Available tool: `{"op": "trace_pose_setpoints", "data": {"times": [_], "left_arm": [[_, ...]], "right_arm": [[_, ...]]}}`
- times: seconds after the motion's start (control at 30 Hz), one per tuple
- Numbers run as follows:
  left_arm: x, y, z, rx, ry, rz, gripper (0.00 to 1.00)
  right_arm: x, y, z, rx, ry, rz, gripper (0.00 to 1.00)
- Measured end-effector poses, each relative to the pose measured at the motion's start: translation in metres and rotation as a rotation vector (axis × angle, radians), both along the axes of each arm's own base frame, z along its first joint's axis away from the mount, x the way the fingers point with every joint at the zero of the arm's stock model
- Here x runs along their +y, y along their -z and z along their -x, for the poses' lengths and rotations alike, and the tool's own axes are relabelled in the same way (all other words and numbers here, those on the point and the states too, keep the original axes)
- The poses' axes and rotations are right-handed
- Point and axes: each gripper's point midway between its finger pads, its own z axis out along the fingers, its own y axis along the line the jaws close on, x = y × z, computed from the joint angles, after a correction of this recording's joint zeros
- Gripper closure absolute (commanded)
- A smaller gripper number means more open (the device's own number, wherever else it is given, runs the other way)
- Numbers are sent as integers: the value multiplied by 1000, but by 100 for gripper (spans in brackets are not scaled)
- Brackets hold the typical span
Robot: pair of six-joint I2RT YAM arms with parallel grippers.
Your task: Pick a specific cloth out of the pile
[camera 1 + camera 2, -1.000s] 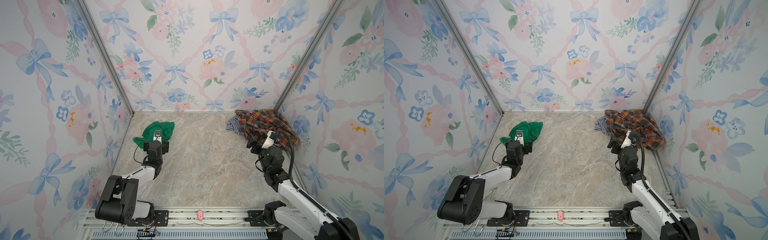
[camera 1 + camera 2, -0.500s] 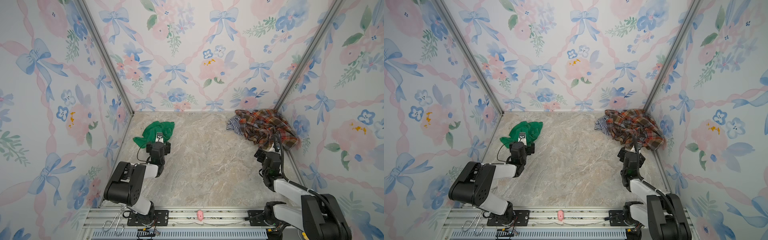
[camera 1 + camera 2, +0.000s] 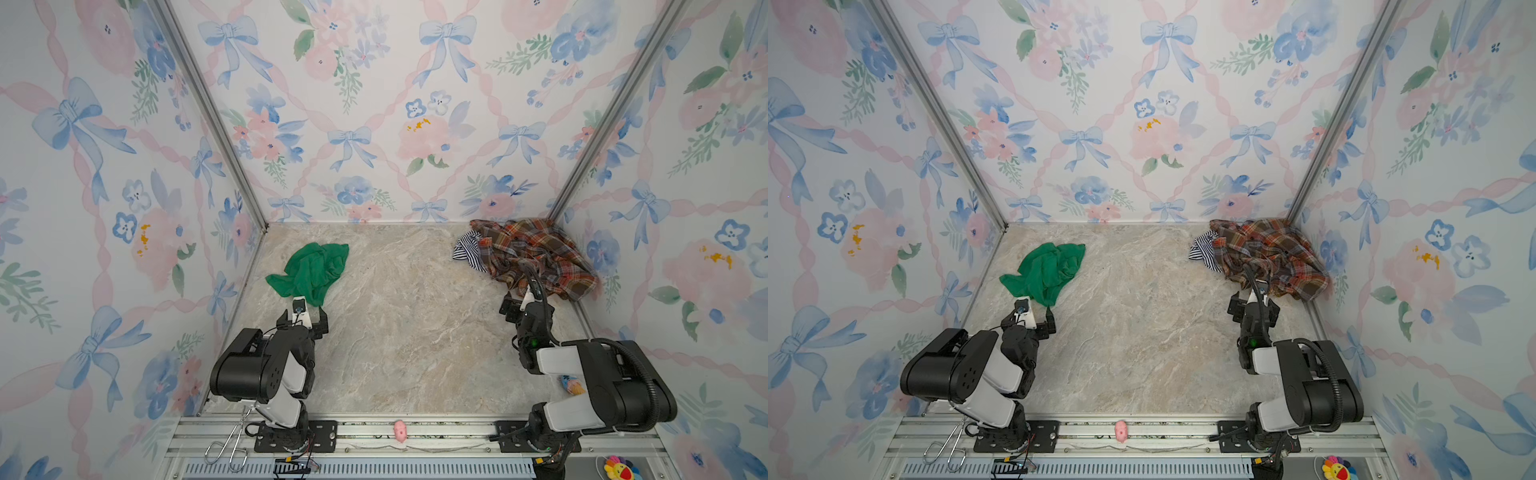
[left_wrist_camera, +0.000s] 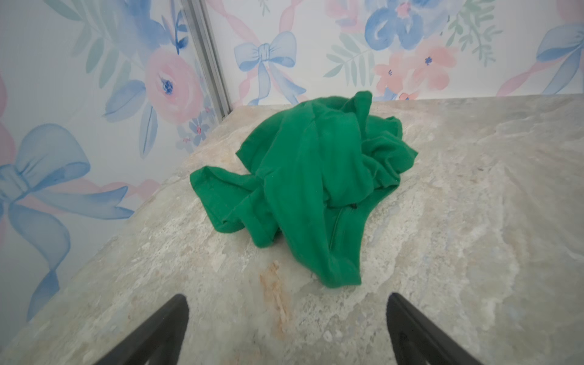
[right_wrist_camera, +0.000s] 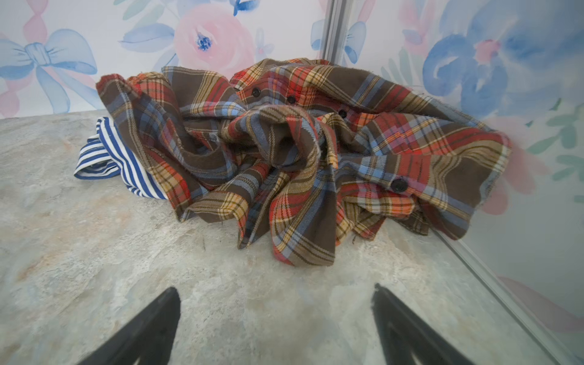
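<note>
The green cloth [image 3: 311, 268] [image 3: 1048, 266] lies crumpled by itself on the marble floor near the left wall, apart from the pile [image 3: 532, 253] [image 3: 1266, 249] in the back right corner. In the pile, a plaid shirt [image 5: 300, 151] covers a navy-and-white striped cloth [image 5: 107, 155]. My left gripper [image 3: 302, 318] [image 4: 287, 300] stands open and empty just short of the green cloth's [image 4: 316, 177] near tip. Nothing is between the fingers of my right gripper [image 3: 524, 305] [image 5: 275, 289], which stands open just in front of the plaid shirt's near edge.
Flowered walls close in the left, back and right sides. A metal rail [image 3: 436, 428] runs along the front, with a small pink toy [image 3: 400, 430] on it and metal tongs [image 3: 232, 440] at its left end. Both arms are folded low near the front.
Both arms have folded back toward the front rail, drawing the grippers a little away from the cloths. Both grippers stay open. The cloths have not moved.
</note>
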Motion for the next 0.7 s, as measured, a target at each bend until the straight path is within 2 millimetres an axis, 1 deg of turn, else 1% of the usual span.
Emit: {"op": "trace_pose_setpoints", "data": {"times": [0.1,0.17,0.33,0.7], "left_arm": [[-6,-26,-28,-65,5,6,2],[-6,-34,-34,-84,1,7,2],[-8,-25,-31,-49,-10,-1,2],[-6,-23,-30,-38,-23,-6,2]], "right_arm": [[9,-9,-23,-17,-46,9,3],[14,-6,-26,-5,-65,13,3],[16,-5,-26,4,-76,26,3],[18,-5,-26,6,-83,33,3]]}}
